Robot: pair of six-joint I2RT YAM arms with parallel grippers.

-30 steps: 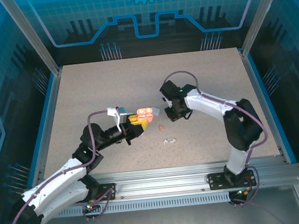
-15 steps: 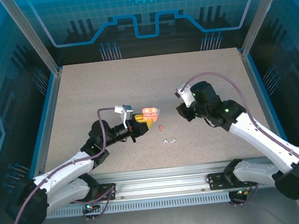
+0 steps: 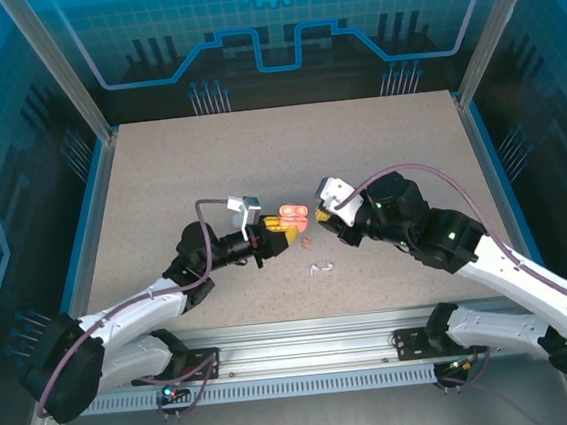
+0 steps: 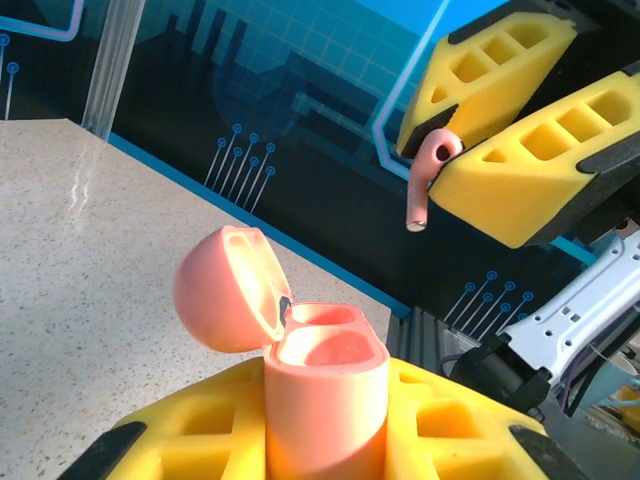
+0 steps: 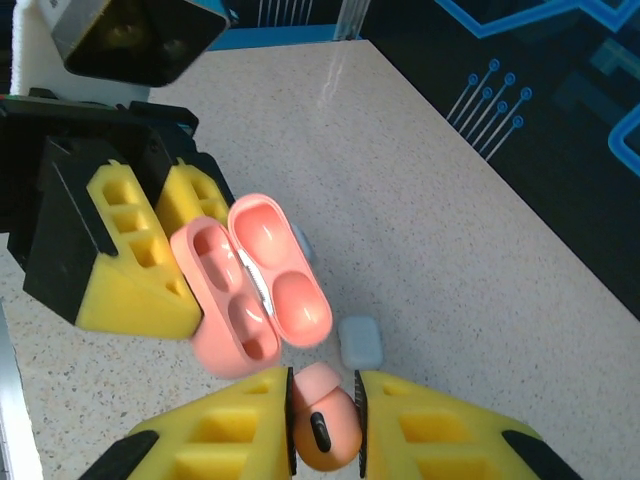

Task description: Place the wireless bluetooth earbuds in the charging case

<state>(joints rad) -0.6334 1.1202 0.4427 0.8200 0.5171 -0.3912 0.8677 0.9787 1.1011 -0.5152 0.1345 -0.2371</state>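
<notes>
Closest, toward the bench's [image 3: 387, 142] near edge, white earbuds [image 3: 320, 266] and a loose salmon earbud [image 3: 306, 240] are lying unseated. Mid-bench, the left end effector [image 3: 278, 235] is clenching the open charging case [image 4: 325, 370], its wells appearing empty. The right end effector [image 5: 325, 400] is pinching a second salmon earbud [image 4: 428, 172] just beside it, so insertion is only beginning. Compared with half a second ago, the right arm is swinging back in toward the case.

Loose white earbuds [image 3: 320, 267] too small, blurred
</notes>
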